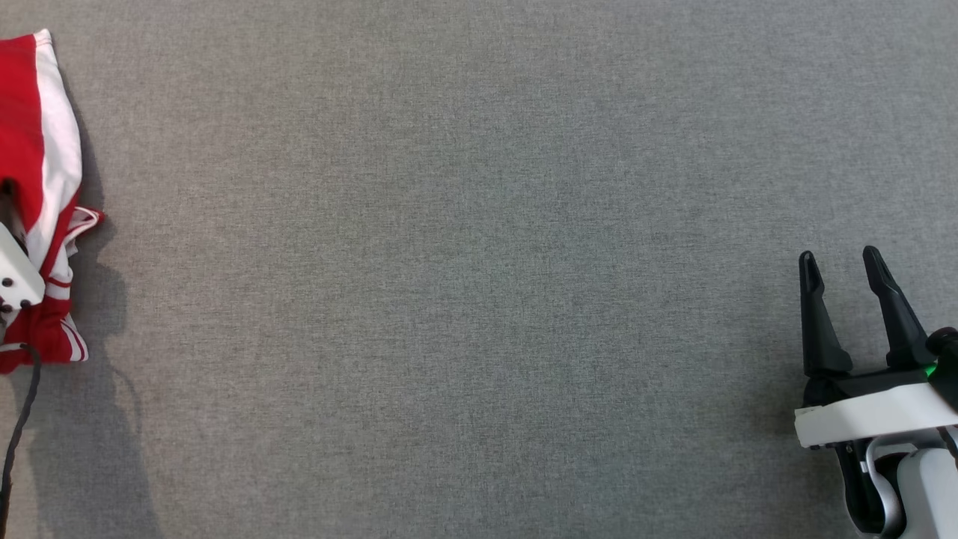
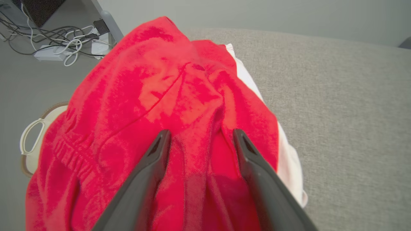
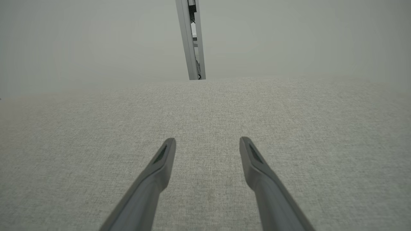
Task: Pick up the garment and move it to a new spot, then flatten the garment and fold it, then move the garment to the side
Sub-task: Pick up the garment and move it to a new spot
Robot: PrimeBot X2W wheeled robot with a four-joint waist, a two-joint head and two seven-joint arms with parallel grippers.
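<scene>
The garment (image 1: 37,150) is red with white side stripes and lies bunched at the far left of the grey table (image 1: 479,299). In the left wrist view the garment (image 2: 154,89) is a crumpled red mound with white trim along its right side. My left gripper (image 2: 201,132) is open. Its two dark fingers (image 2: 151,166) rest on the fabric with a raised fold between them. In the head view its pale body (image 1: 15,277) sits over the cloth at the left edge. My right gripper (image 1: 839,256) stands open at the lower right, above bare table (image 3: 207,141).
The table is covered in grey cloth. Past its left edge, the left wrist view shows floor with tangled cables and a power strip (image 2: 54,48), a metal leg (image 2: 109,22) and a basket with a white handle (image 2: 30,141). A grey post (image 3: 192,38) rises beyond the far edge.
</scene>
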